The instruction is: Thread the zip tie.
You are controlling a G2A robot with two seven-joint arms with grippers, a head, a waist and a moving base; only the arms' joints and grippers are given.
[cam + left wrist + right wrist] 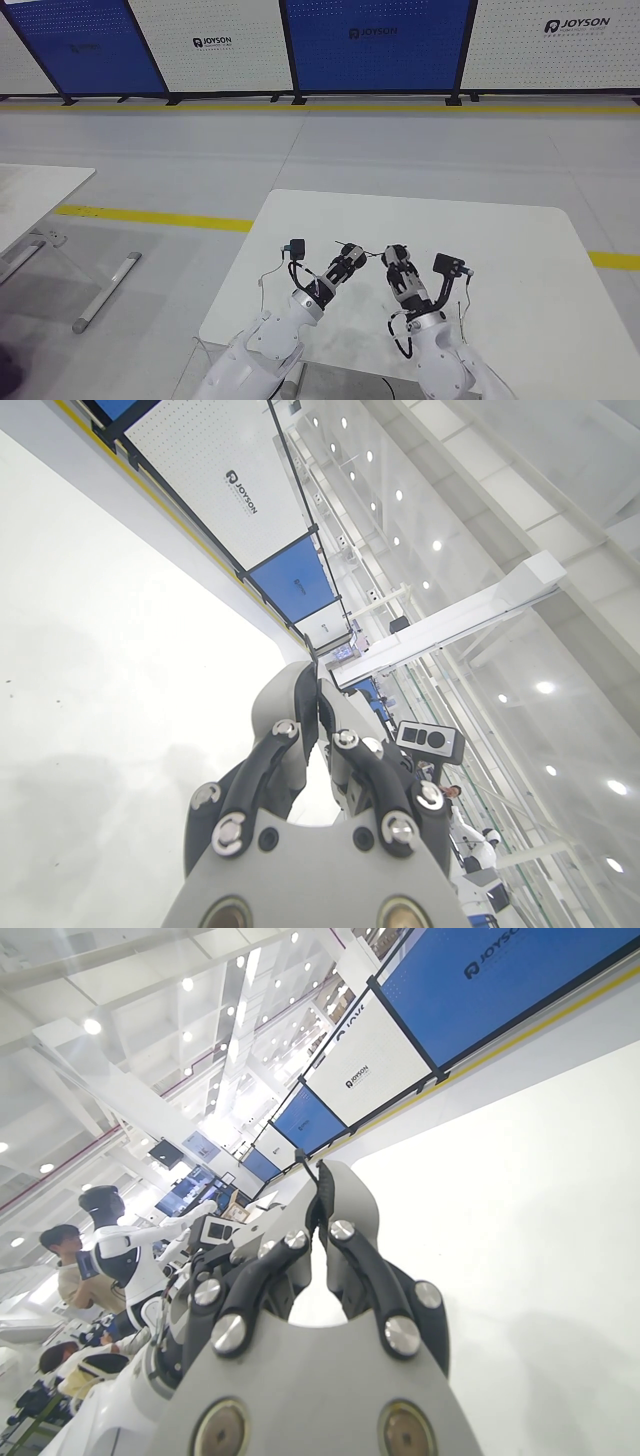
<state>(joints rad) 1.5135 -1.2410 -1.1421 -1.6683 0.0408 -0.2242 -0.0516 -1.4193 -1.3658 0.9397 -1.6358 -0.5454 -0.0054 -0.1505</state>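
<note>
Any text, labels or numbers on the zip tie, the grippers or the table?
Zip tie: none.
Left gripper, right gripper: none legible.
Table: none.
Wall panels: a logo mark with one word on each, part of the room's backdrop and not task print.

Smooth matt white surface (pixel 500 230), faintly sheened. Thin black plastic zip tie (pixel 305 1162), smooth. On left gripper (pixel 316 677): fingers (pixel 272 705) shelled in smooth satin grey, plastic or coated metal, hard to tell; inner pads (pixel 306 705) black, ribbed, rubbery; links (pixel 257 764) matt black; screws (pixel 284 728) bright polished metal; base (pixel 310 875) matt grey with two dull brass-toned rings (pixel 227 915). Same make-up on right gripper (pixel 322 1180).
</note>
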